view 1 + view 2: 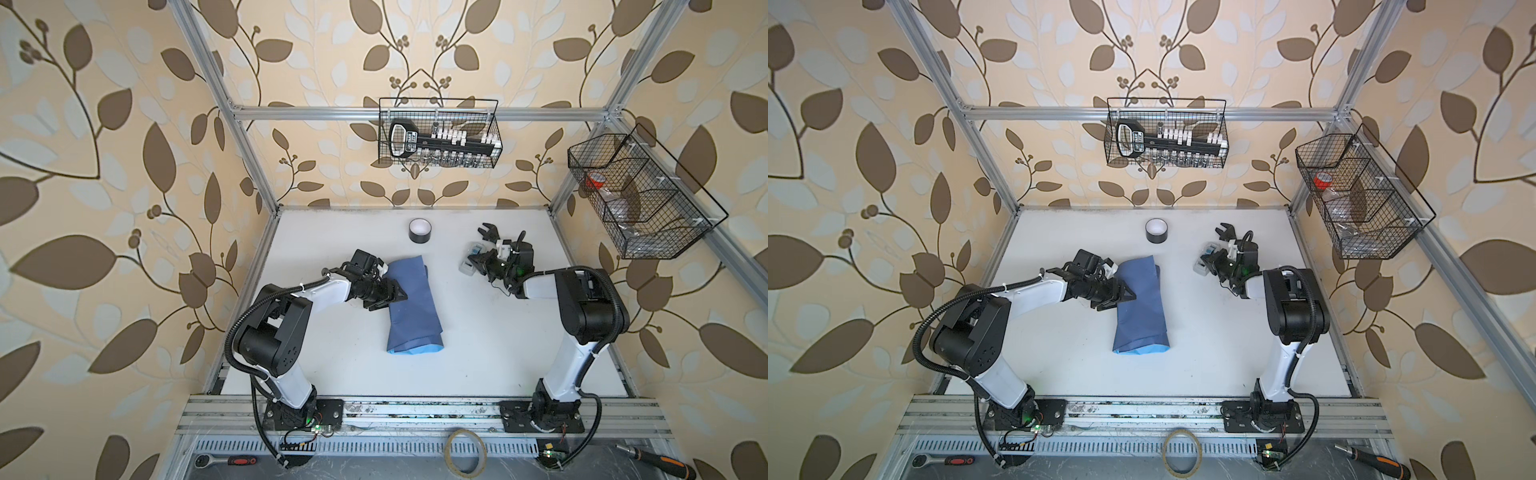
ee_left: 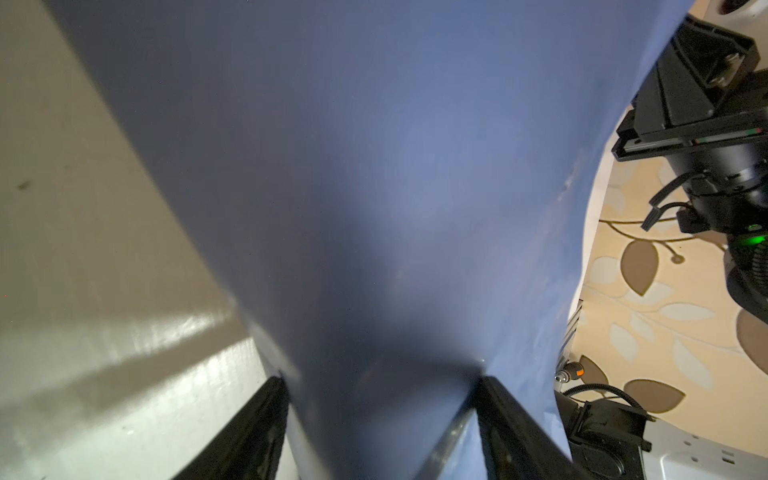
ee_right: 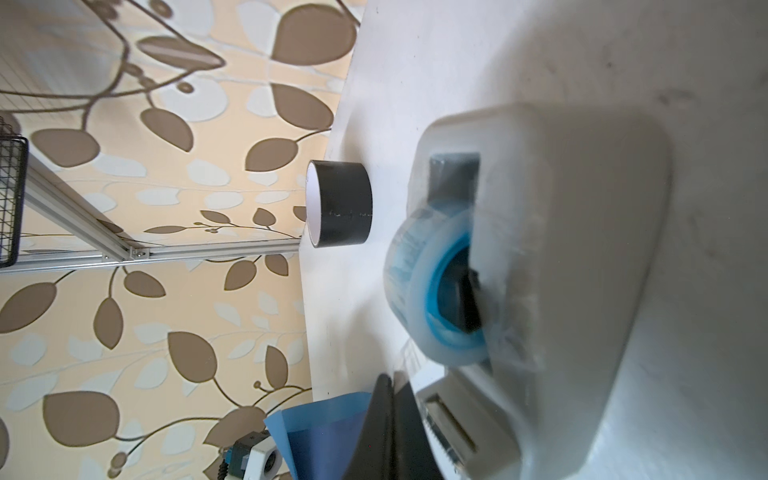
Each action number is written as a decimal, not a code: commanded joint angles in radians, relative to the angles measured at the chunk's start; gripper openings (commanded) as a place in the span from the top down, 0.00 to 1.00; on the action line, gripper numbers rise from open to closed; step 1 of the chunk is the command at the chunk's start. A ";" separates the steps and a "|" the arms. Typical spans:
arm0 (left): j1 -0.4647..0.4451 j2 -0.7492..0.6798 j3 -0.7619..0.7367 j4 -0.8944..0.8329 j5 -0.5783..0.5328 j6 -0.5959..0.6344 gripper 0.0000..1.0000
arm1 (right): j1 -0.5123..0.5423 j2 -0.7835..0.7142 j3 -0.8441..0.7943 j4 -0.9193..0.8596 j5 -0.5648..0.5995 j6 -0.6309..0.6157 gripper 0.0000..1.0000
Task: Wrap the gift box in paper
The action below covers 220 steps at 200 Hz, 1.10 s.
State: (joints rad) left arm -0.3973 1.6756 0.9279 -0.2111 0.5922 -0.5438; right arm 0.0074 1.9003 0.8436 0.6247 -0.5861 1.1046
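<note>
At the middle of the table (image 1: 332, 374), the paper (image 1: 413, 311) is folded, slate face out, into a long bundle; the gift box is hidden (presumably inside). The bundle is clamped by the left gripper (image 1: 390, 298) and should be pinned flat so the overlap cannot spring. Toward the far right corner, the right gripper (image 1: 474, 263) is clenched at the tape dispenser (image 3: 561, 249); whether tape is pinched cannot be told. A black tape roll (image 1: 419, 230) stands by the far edge, obstructing nothing.
</note>
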 commanded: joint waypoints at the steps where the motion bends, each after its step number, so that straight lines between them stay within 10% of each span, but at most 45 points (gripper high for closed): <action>1: 0.006 0.050 -0.027 -0.058 -0.117 0.041 0.29 | 0.018 -0.042 -0.027 0.082 -0.073 0.044 1.00; 220: 0.006 0.042 -0.030 -0.059 -0.115 0.042 0.29 | 0.089 -0.002 -0.210 0.027 0.117 -0.084 1.00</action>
State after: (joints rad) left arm -0.3973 1.6756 0.9279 -0.2111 0.5922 -0.5415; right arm 0.0814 1.8732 0.6537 0.7433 -0.5045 1.0733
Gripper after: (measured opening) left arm 0.713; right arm 0.047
